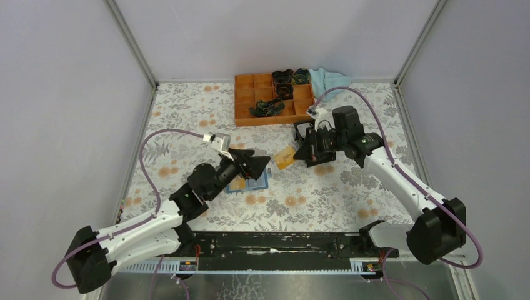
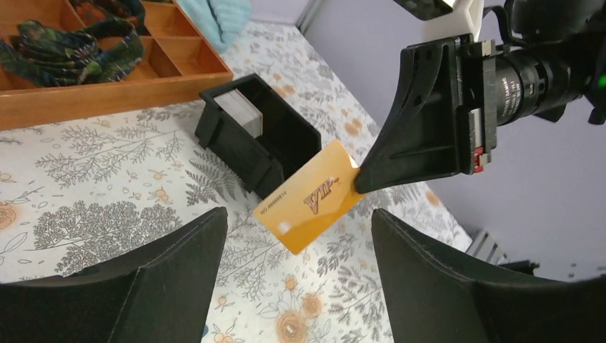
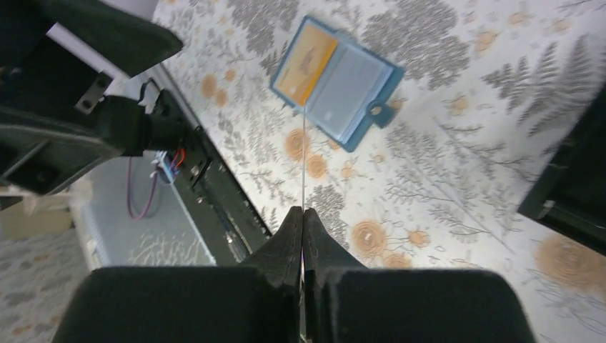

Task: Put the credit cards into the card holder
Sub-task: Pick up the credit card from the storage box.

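Pinching a tan-orange credit card by its corner, my right hand is clamped tight; my left hand, spread wide and empty, hovers over the open card holder.

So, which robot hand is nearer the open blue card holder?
Left. The left hand hovers almost over the card holder; the right hand, shut on the orange card, is farther off to its right.
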### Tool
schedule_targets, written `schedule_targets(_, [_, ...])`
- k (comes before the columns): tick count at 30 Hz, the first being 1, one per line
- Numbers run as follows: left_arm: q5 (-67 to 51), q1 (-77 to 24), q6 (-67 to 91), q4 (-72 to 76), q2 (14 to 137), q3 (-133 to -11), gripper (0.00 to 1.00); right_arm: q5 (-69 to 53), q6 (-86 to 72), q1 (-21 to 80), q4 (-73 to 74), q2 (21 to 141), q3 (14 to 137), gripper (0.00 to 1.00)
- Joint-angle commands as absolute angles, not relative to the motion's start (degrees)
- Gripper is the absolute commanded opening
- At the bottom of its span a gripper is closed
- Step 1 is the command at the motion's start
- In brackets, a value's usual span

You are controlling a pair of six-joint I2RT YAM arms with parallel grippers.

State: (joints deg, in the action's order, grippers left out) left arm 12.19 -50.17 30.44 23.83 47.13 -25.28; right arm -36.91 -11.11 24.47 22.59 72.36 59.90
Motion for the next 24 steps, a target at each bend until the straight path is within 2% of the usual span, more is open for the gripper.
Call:
schedule_targets(1, [-0.1,-47.5,26.8,28.6,49.9,-26.1,0.81,-48.4,-13.4,25.6,15.7,72.9,57.0,0.0])
schedule_targets(10, [-16.1,-40.9,27.5,27.5,52.7,-26.5,0.8,-55.8,-15.2,28.5,9.3,77.1,54.8,0.0])
schedule_targets(15, [-23.9,-37.0,28.6,27.7,54.0,-26.0,0.74,-59.0,-15.3,28.6,7.1,78.0,53.4,0.0])
schedule_targets(24, [-31.3,-34.0,28.6,25.5,56.9,-26.4,0.69,-63.9,-15.8,28.6,3.6,79.6,52.0,0.0])
